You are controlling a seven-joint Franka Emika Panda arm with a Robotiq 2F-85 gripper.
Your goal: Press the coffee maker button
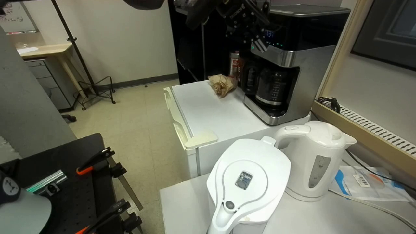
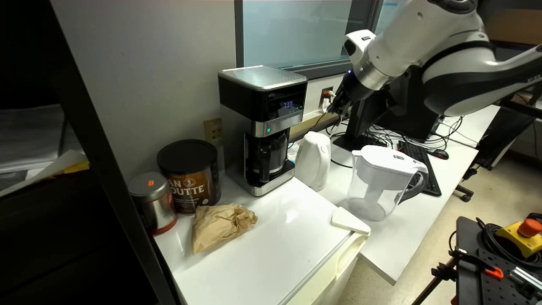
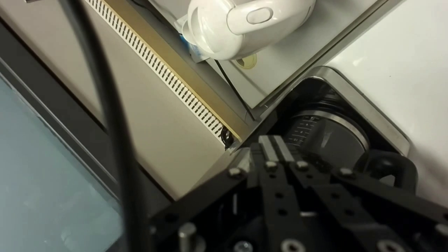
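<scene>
State of my gripper [image 3: 277, 148] and location of the coffee maker [image 2: 259, 125]

Location: The coffee maker stands upright on a white unit [image 2: 271, 254] that adjoins an end edge of the desk [image 2: 394, 248]. It sits just beyond the desk's rear corner. Its display [image 2: 288, 104] shows blue digits; a green light [image 2: 268, 130] glows on the silver band [image 2: 279, 124]. The dark glass carafe [image 1: 271, 86] sits in the lower part, handle outward.

Tool: My finger pads [image 3: 268, 148] lie together, side by side, with only a thin dark line between them. The gripper hangs above the level of the desk, on the side of the coffee maker that faces the end edge. In an exterior view a gap separates the two. In the wrist view the tips appear beside the carafe. My arm [image 2: 398, 46] extends over the desk.

Surroundings: The white kettle [image 1: 302, 159] stands near the rear corner, spout toward the rear edge, handle toward the front edge. The water pitcher [image 2: 374, 182] stands upright nearer the front corner of the same end, its handle directed away from the white unit. A plastic packet [image 1: 372, 185] lies flat near the rear edge. On the white unit, a crumpled paper bag [image 2: 222, 226] lies in front of a black-lidded can [image 2: 190, 182] and a metallic tin [image 2: 153, 207].
</scene>
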